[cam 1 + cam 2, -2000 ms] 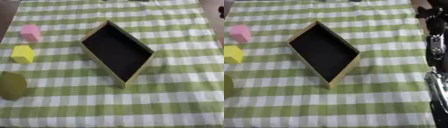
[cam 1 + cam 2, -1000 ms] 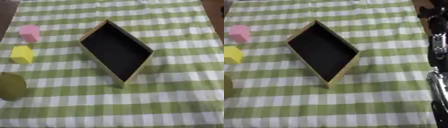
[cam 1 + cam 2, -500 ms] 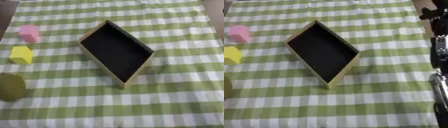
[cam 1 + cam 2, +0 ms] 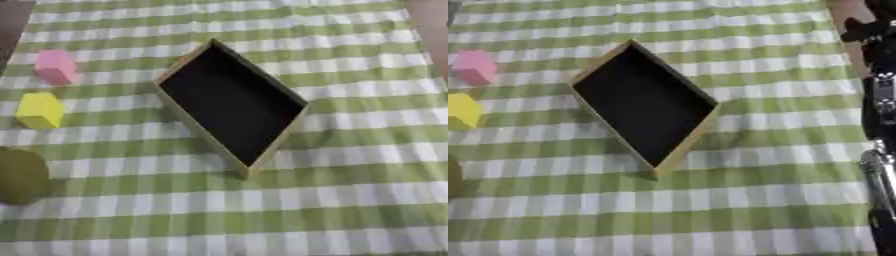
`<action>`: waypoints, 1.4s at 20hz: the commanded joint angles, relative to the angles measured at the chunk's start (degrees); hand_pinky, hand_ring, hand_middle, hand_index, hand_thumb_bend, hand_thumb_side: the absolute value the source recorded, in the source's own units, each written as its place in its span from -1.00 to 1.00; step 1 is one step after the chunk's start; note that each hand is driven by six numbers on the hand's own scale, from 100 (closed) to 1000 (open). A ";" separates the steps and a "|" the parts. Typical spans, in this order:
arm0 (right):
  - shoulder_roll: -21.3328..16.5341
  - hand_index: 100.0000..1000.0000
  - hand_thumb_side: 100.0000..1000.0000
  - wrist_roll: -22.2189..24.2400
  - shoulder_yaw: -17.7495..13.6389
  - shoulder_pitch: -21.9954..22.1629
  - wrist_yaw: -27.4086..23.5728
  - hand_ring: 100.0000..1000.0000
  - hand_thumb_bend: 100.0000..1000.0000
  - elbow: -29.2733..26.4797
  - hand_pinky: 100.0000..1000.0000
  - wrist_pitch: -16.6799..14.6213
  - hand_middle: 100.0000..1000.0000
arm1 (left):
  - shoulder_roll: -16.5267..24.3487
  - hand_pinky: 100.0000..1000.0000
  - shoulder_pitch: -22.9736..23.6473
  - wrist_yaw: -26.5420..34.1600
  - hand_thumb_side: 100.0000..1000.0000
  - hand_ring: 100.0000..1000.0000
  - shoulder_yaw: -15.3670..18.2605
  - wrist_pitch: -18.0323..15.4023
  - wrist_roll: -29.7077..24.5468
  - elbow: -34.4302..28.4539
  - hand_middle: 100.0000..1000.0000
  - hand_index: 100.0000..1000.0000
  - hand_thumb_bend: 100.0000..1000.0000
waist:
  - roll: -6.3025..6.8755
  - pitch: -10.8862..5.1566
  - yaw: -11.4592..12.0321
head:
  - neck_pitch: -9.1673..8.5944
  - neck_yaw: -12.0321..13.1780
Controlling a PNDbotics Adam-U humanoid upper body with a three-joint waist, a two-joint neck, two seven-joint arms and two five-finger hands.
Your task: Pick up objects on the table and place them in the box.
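A green-and-white checked cloth [image 4: 350, 210] is covering the whole table, its stripes running slightly askew across both eye views. Sitting near the middle of it, turned so that its corners are pointing up and down the picture like a diamond, is the box [image 4: 187, 117] — a shallow tray with tan walls and a black inside, and nothing is showing within it. Along the right edge of the right eye view the robot's right arm [image 4: 878, 120] is hanging down as a black and silver column, well apart from the box; its hand is not showing clearly enough for me to tell whether the fingers are straight or curled, or whether it is holding anything. The left hand is not appearing in either view. Three objects are lying on the cloth to the left of the box, all apart from it and from each other. Nearest the bottom left, an olive-green rounded object [image 4: 19, 175] is resting at the edge of the left eye view, partly cut off. Above it a yellow block [image 4: 40, 110] is sitting on the cloth, casting a small shadow. Farther up — toward the far side of the table — a pink block [image 4: 56, 66] is lying, the smallest of the three, far to the left of the box's upper corner.
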 commanded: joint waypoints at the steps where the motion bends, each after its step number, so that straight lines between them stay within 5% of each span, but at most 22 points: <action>1: -0.44 0.72 0.13 0.40 0.01 -0.63 -0.47 1.00 -1.00 -0.56 0.79 0.07 0.04 | 0.86 0.75 -1.54 0.88 -0.96 0.66 -0.65 -0.10 -1.02 0.01 0.59 0.88 -0.32 | 0.30 0.19 -0.18 | -0.81 0.43; 7: 0.00 0.72 0.14 0.89 0.21 -1.03 -0.78 1.00 -1.00 -0.56 0.80 0.55 0.04 | 0.58 0.65 -4.35 -0.05 -1.00 0.58 -2.53 0.47 -2.47 1.85 0.48 0.80 -0.40 | 0.42 0.48 -0.64 | -1.09 0.86; 16: 0.40 0.72 0.14 1.33 0.26 -1.33 -1.02 1.00 -1.00 -0.56 0.80 1.10 0.03 | -0.33 0.32 -5.70 -3.28 -1.00 0.19 -4.76 0.53 0.58 2.46 0.06 0.42 -0.85 | 0.60 0.78 -0.92 | -0.97 1.25; 19: 0.56 0.72 0.14 1.41 0.23 -1.24 -1.06 1.00 -1.00 -0.56 0.80 1.25 0.02 | -0.89 0.23 -5.75 -2.55 -1.00 0.09 -4.43 0.53 3.43 1.14 -0.06 0.29 -0.99 | 0.59 0.79 -0.92 | -0.94 1.18; 28: 0.28 0.72 0.15 1.22 -0.10 -1.02 -1.31 1.00 -1.00 -0.56 0.80 1.17 0.02 | -1.34 0.08 -5.41 0.62 -1.00 -0.10 -0.94 2.70 11.08 -5.82 -0.29 0.00 -0.98 | 0.78 0.55 -0.63 | -0.86 0.93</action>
